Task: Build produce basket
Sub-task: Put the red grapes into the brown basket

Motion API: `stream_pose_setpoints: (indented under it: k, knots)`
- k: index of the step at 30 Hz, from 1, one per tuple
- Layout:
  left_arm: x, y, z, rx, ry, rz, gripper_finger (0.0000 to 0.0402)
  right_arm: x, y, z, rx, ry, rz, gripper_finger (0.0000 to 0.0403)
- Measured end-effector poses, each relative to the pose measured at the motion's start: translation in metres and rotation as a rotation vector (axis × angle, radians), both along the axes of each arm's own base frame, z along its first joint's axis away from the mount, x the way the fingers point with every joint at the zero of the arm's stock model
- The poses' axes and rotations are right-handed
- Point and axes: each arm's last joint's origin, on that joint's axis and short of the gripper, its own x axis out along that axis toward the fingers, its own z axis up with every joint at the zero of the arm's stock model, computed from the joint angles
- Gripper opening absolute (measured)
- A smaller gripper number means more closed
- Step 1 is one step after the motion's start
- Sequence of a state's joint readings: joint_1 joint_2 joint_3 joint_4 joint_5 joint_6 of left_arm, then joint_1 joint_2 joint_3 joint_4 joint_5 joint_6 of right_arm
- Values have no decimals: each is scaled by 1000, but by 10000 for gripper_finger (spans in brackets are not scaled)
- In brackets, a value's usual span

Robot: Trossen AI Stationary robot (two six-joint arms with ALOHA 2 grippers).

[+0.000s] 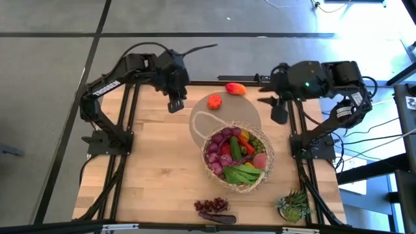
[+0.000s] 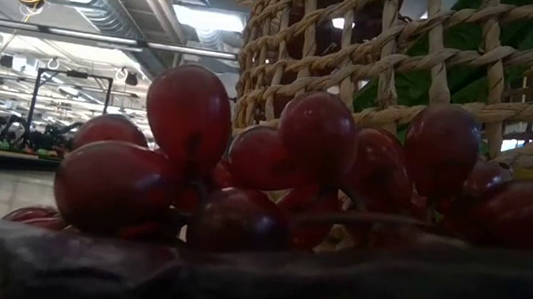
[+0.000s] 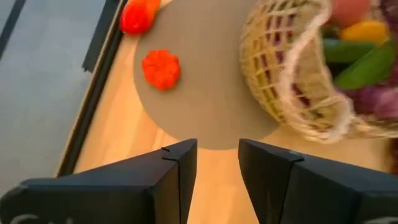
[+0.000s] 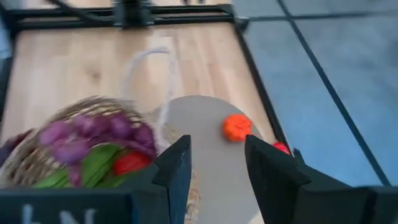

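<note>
One basket (image 1: pixel 238 158) (heaped with produce too jumbled to count), two orange-red pieces on one grey mat (image 1: pixel 244 109), one bunch of grapes (image 1: pixel 212 205), one potted plant (image 1: pixel 294 206), two arms.

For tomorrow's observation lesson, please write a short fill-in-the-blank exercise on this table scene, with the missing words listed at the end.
1. The woven basket is filled with toy ____.
2. The small orange tomato lies on a round grey ____, outside the basket.
3. The bunch of purple grapes lies on the table near its front edge, ____ the basket.
4. The left gripper and the right gripper both hold ____.

Missing words: produce; mat; outside; nothing
</note>
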State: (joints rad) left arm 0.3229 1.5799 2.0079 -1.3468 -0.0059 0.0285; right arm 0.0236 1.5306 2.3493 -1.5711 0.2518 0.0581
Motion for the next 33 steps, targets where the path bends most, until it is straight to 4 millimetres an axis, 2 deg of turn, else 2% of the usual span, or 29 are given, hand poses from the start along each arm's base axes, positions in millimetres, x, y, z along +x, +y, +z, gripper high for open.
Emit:
stream_pose_setpoints:
  k: [3, 10, 15, 18, 21, 26, 29, 33]
  knots:
    - [-3, 10, -7, -6, 38, -17, 106, 3, -8, -2, 19, 8, -44, 147]
    - [-8, 39, -30, -158, 39, -92, 104, 12, -21, -17, 140, 71, -41, 147]
    - [-6, 41, -50, -255, 75, -156, 104, 20, -17, -33, 247, 146, 90, 147]
    - [-5, 29, -58, -333, 72, -240, 104, 26, -11, -42, 321, 190, 191, 147]
    - [-6, 13, -59, -337, 82, -288, 104, 31, -5, -52, 324, 238, 244, 147]
    - [1, -10, -60, -378, 92, -246, 104, 36, 1, -66, 267, 302, 322, 147]
    - [0, -33, -54, -392, 92, -259, 104, 38, 3, -70, 248, 325, 356, 147]
    - [11, -76, -54, -370, 103, -337, 104, 38, 9, -71, 244, 329, 418, 147]
